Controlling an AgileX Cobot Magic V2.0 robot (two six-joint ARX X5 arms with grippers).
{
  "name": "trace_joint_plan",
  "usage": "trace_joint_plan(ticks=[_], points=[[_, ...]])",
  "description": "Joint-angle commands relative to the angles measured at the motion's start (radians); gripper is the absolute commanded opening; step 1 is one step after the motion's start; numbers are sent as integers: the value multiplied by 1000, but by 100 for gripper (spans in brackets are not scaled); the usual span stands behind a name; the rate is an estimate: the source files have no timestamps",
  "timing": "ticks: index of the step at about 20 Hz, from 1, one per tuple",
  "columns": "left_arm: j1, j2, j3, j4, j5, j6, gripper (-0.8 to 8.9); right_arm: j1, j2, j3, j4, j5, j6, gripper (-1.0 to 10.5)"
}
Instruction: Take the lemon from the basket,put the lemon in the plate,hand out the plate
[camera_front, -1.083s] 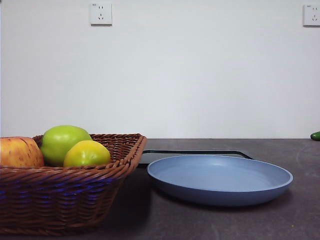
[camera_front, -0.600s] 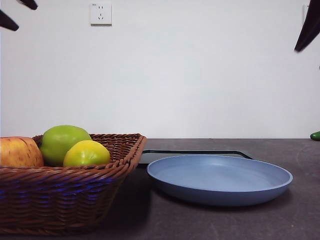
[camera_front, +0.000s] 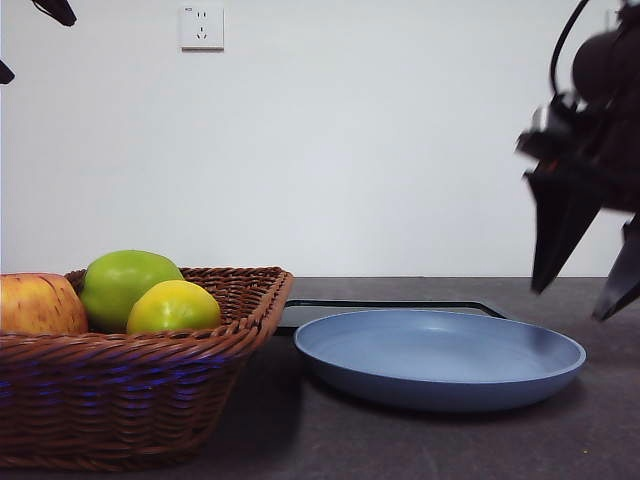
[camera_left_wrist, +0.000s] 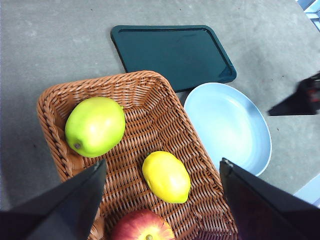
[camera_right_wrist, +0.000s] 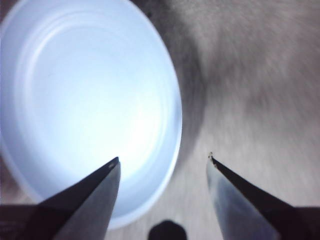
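Dropped from the top corner within the last half second, your right gripper (camera_front: 585, 290) now hangs jaws apart just above the right-hand rim of the empty plate (camera_front: 440, 385). Nearest the front camera, the basket (camera_front: 120, 370) holds the lemon (camera_front: 173, 307) between a green apple (camera_front: 125, 280) and a red-yellow apple (camera_front: 38, 305). Your left gripper (camera_left_wrist: 162, 167), spread wide high above the basket, is the closer hand: the lemon lies ahead and lower down, its long axis running slantwise between the jaws.
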Motion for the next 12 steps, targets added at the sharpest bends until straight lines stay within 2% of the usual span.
trace_joint_plan(ticks=[1, 4, 12], points=[[-5, 7, 18, 1, -2, -3, 393, 13, 65, 14, 44, -1, 31, 297], [-5, 7, 18, 1, -2, -3, 393, 13, 106, 14, 66, -2, 39, 292], [-5, 7, 18, 2, -2, -3, 393, 13, 159, 14, 114, -50, 48, 149]])
